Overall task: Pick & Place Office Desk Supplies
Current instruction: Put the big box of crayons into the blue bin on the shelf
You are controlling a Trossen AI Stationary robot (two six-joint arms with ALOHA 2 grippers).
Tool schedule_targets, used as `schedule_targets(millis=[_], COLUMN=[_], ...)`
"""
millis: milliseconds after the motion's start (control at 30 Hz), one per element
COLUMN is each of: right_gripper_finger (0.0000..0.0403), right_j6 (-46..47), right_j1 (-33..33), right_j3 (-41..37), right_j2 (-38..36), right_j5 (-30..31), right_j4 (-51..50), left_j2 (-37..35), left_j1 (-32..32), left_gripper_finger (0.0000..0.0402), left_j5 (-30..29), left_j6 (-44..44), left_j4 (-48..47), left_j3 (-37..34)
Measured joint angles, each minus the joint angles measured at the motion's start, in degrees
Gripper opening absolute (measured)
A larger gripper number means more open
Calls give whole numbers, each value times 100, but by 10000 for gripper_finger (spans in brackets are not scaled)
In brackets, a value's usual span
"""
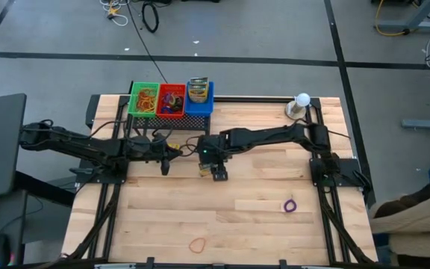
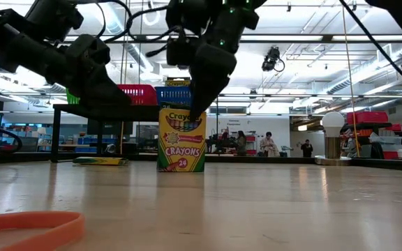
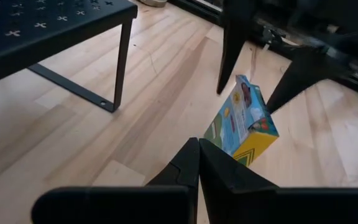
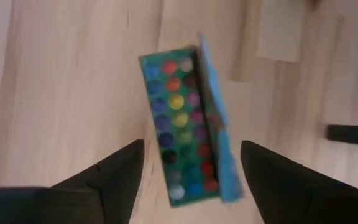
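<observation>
A yellow-green crayon box [image 2: 181, 139] stands upright on its bottom near the table's middle, its lid flap open so the crayon tips [image 4: 179, 124] show. My right gripper [image 4: 191, 180] hangs over it, pointing down and open. One finger stands on either side of the box's top [image 3: 244, 87], and I see no touch. My left gripper [image 3: 197, 165] is shut with nothing in it, a short way to the box's left [image 1: 164, 164]. Loose on the near half of the table lie a purple rubber band [image 1: 290, 205] and an orange rubber band [image 1: 198, 244].
A black mesh rack [image 3: 55, 25] at the far edge carries green [image 1: 144, 99], red [image 1: 172, 101] and blue bins [image 1: 198, 97] with supplies in them. A second crayon box [image 2: 100, 160] lies flat just in front of it. A white ball on a base [image 1: 301, 102] stands far right.
</observation>
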Motion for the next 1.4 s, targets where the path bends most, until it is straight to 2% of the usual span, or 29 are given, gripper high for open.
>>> schedule_targets(millis=[167, 433, 600, 867, 1033, 1133, 1400], right_gripper_finger=[243, 135, 93, 98, 95, 96, 96], right_j6=[4, 52, 62, -39, -64, -141, -807], right_j1=[0, -2, -29, -398, -862, -1225, -1887], right_j3=[-7, -7, 507, 2484, 3457, 3496, 3482], right_j2=[127, 86, -7, -52, -55, -87, 167], right_j5=[-90, -369, -441, -435, 55, 403, 426], right_j4=[69, 52, -395, -1366, -1433, -1197, -971], left_j2=[1, 1, 1, -14, -14, -16, -16], left_j1=[2, 13, 13, 13, 13, 11, 9], left_gripper_finger=[12, 12, 13, 13, 13, 13, 13], left_j5=[99, 93, 93, 91, 91, 91, 93], left_j6=[36, -145, -203, -203, -202, -194, -128], left_j4=[8, -15, 3, 23, 23, 23, 14], left_j3=[0, 2, 2, 2, 2, 2, 4])
